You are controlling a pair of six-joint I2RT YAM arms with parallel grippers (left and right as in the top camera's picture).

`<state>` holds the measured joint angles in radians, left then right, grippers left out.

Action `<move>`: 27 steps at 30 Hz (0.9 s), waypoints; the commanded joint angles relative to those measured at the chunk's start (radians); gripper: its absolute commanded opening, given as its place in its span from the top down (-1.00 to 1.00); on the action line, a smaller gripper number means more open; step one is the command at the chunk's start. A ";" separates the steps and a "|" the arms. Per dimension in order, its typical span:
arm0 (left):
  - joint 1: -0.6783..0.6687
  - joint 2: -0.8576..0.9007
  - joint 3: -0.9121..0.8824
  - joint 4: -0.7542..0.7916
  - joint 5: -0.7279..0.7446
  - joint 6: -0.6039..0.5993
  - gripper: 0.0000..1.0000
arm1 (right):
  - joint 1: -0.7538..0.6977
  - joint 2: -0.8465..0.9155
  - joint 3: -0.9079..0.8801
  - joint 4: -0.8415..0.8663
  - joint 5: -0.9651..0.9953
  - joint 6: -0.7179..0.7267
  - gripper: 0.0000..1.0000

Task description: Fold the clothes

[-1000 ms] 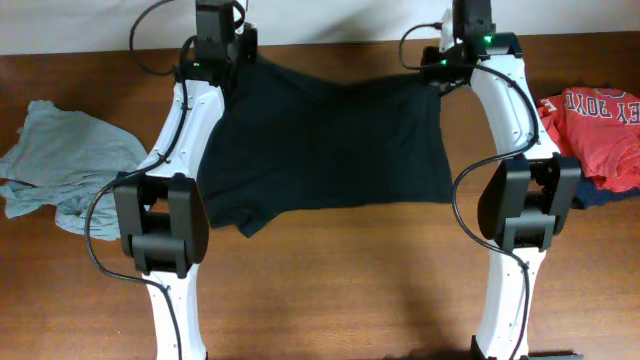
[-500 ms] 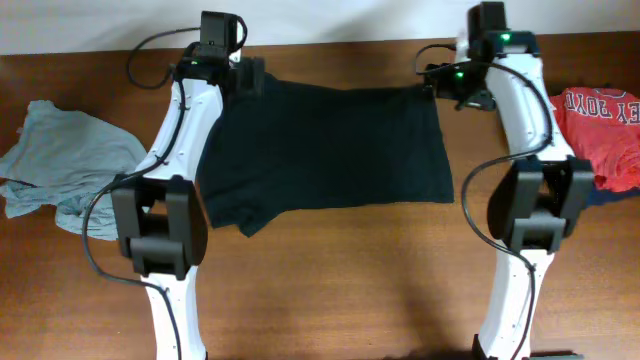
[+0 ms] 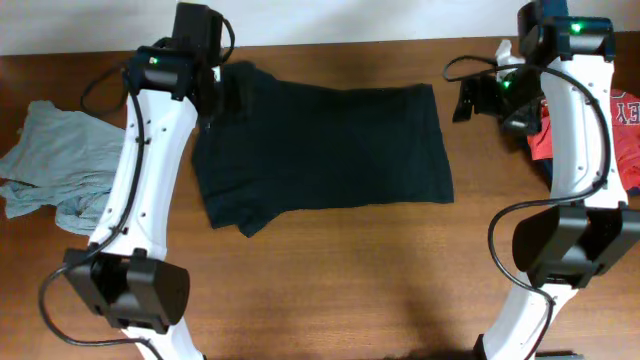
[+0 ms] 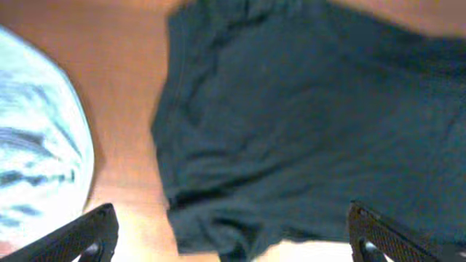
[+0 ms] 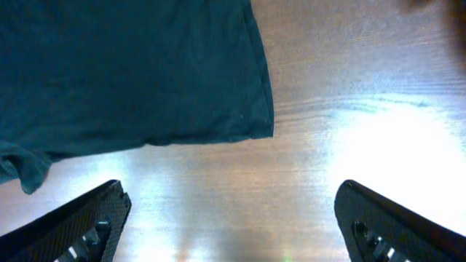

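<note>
Currently both arms extend far; left gripper (image 4: pixel 233 236) and right gripper (image 5: pixel 233 225) gape, empty. Black T-shirt (image 3: pixel 330 145): soft, flat, roughly rectangular.

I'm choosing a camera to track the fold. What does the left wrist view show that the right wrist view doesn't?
Only left wrist: the pale grey-blue shirt, beside the bunched end of the black T-shirt. Only right wrist: the T-shirt's straight-edged corner, with glare on the bare table. Both: the black T-shirt lying on the wooden table.
</note>
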<state>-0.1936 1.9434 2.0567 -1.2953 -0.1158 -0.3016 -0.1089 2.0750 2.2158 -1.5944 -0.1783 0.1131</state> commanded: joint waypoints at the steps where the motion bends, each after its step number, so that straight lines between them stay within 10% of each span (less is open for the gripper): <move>1: -0.028 0.018 -0.043 -0.055 0.006 -0.086 -0.99 | 0.018 -0.001 -0.053 -0.010 -0.009 -0.016 -0.86; 27: -0.075 0.008 -0.653 0.200 0.008 -0.222 -0.98 | 0.122 -0.001 -0.566 0.251 0.014 -0.036 -0.75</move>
<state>-0.2691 1.9564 1.4387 -1.1088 -0.1085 -0.4881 0.0139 2.0766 1.6836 -1.3605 -0.1741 0.0814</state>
